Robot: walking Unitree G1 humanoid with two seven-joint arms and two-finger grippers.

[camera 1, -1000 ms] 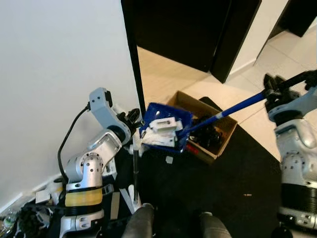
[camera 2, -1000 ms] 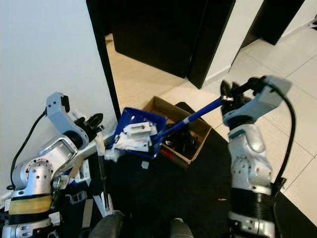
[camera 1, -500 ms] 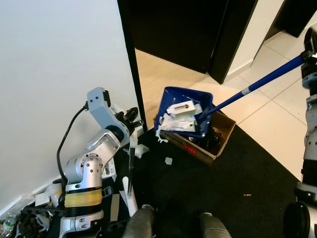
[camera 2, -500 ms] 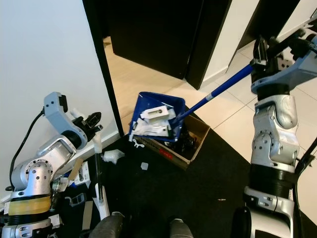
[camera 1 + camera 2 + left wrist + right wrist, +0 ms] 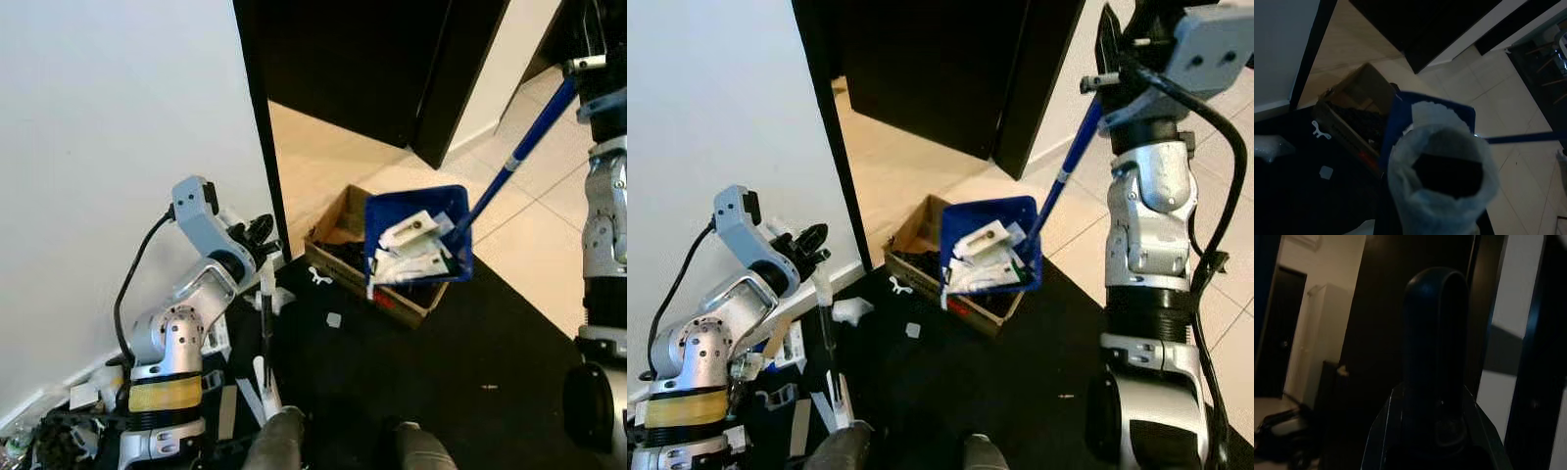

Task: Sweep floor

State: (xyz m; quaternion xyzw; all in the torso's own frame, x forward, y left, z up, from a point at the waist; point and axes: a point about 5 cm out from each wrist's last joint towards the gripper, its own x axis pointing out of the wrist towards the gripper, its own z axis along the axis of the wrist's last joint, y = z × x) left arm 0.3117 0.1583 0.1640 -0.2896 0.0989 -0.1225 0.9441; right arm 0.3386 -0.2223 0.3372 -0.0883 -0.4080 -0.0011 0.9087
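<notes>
A blue dustpan (image 5: pixel 416 240) loaded with white scraps hangs tilted over the open cardboard box (image 5: pixel 338 235). Its long blue handle (image 5: pixel 519 157) rises steeply to my right gripper (image 5: pixel 1109 70), which is shut on it at the upper right. The handle's looped end (image 5: pixel 1436 333) stands dark in the right wrist view. My left gripper (image 5: pixel 261 237) is shut on the white-wrapped top of a black broom stick (image 5: pixel 266 313) beside the wall. Its white head (image 5: pixel 263 380) rests on the black mat. The wrapped top (image 5: pixel 1442 181) sits close in the left wrist view, with the dustpan (image 5: pixel 1400 112) beyond.
Small white scraps (image 5: pixel 334 319) and a white wad (image 5: pixel 850 309) lie on the black mat (image 5: pixel 441 372) near the box. A black door frame (image 5: pixel 257 117) stands just behind the left arm. Cables and clutter (image 5: pixel 59 431) lie at the lower left. Pale tiles (image 5: pixel 529 235) lie to the right.
My right arm has swung the dustpan rightward across the box and raised its handle steeper. A white scrap that the dustpan hid now shows on the mat. The left arm and broom barely moved.
</notes>
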